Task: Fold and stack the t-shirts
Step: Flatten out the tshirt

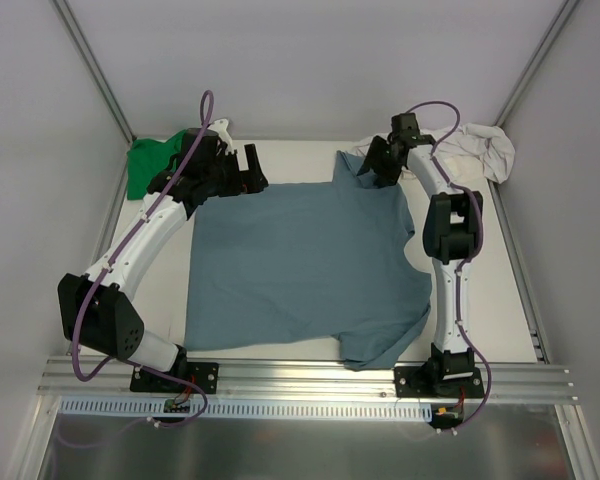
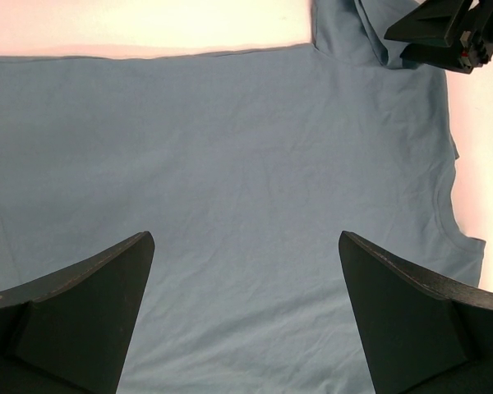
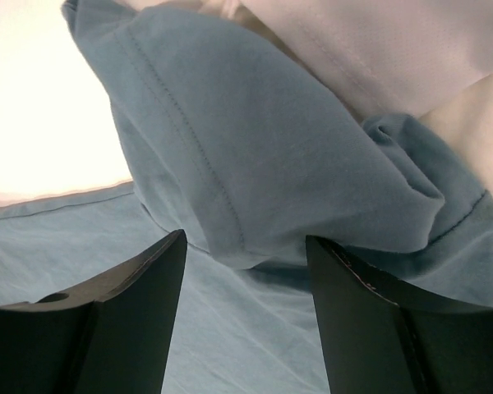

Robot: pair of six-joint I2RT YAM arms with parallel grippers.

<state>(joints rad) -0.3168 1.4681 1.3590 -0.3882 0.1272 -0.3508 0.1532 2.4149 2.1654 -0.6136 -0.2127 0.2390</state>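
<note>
The slate-blue t-shirt [image 1: 300, 270] lies spread flat in the middle of the table. A green t-shirt [image 1: 143, 166] is bunched at the back left, and a cream t-shirt [image 1: 480, 150] is crumpled at the back right. My left gripper [image 1: 252, 170] hovers open over the blue shirt's far left edge, with flat blue cloth [image 2: 246, 164] below its spread fingers [image 2: 107, 295]. My right gripper [image 1: 373, 168] is at the blue shirt's far right sleeve. That sleeve [image 3: 255, 156] is folded over just ahead of the fingertips [image 3: 177, 246], which stand apart, not pinching it. Cream cloth [image 3: 378, 41] lies behind the sleeve.
The white table [image 1: 160, 290] is bare on both sides of the blue shirt. Grey walls with metal posts [image 1: 95, 70] close in the back and sides. An aluminium rail [image 1: 310, 378] carrying both arm bases runs along the near edge.
</note>
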